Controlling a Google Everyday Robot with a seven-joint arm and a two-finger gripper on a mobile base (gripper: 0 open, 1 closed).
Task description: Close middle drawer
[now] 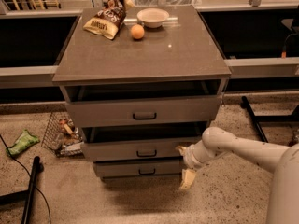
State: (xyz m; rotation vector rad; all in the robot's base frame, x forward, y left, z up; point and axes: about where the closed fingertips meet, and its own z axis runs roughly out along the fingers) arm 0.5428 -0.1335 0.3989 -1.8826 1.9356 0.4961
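Nearly shut, I'd judge: the middle drawer (114, 150) juts slightly out below the desk's (140, 62) front edge. Your pincer (183, 164), fingers spread, sits under the front right corner at the drawer's right end. Push straight inward.
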